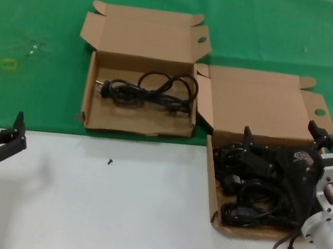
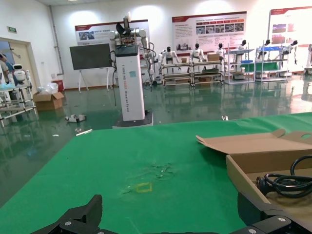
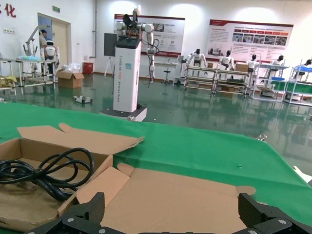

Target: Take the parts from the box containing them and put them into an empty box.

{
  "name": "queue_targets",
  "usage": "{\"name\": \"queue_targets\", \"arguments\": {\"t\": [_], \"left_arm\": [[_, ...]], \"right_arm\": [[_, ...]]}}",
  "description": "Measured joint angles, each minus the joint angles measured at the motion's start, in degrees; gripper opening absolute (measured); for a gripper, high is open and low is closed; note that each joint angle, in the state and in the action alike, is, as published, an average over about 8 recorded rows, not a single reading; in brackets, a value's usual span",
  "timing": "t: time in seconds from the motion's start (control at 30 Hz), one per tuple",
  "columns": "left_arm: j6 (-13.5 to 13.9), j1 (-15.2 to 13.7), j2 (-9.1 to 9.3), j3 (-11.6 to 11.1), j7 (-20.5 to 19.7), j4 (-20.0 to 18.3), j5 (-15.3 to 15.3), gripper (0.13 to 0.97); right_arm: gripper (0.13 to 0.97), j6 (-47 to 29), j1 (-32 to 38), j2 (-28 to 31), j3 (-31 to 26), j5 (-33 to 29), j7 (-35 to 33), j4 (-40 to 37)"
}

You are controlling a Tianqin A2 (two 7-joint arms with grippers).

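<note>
A brown box on the right holds a heap of several black power cords. My right gripper hovers open just over that heap, nothing between its fingers; its wrist view looks across the box's open lid. The left box, with a ragged front wall, holds one looped cord, which also shows as a cord in the right wrist view. My left gripper hovers open and empty at the near left, away from both boxes; the left box lies to its side.
The boxes lie where the green cloth meets the white table. A small black screw lies on the white surface in front of the left box. A yellow ring marks the cloth at far left.
</note>
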Motion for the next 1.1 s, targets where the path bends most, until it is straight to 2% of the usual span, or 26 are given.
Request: {"name": "queue_targets", "arguments": {"t": [1.1], "left_arm": [[0.0,0.0,0.0,0.0,0.0,0.0,0.0,0.966]], "right_arm": [[0.966,0.0,0.0,0.0,0.0,0.0,0.0,0.0]]}}
